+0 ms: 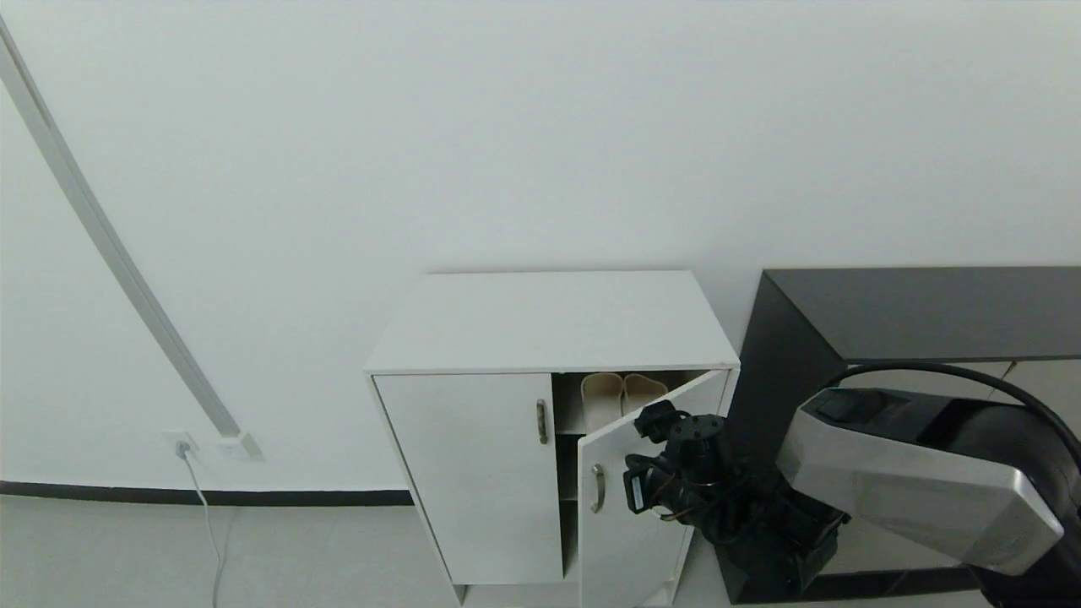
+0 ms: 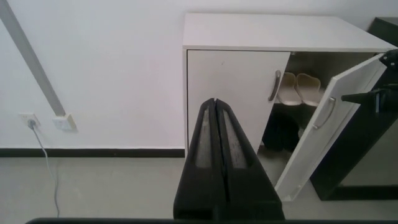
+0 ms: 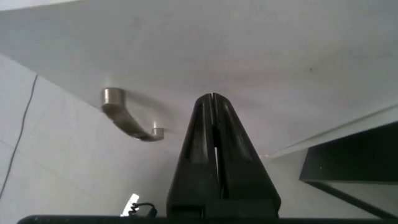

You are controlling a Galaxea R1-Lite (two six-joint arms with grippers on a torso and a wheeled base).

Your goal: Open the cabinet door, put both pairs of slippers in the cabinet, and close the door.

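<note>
Beige slippers [image 1: 621,395] lie high inside the white 2-door cabinet [image 1: 549,321]. Our clenched right end effector [image 3: 214,99] seems to touch its ajar door [image 1: 616,549]: stiff, light; we'd push near the metal handle [image 3: 126,118].

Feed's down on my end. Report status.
Left gripper shut, off the cabinet. Right gripper shut, at door's outer face near handle. Door half open, pale slippers on top shelf. Dark shape below, unclear.
</note>
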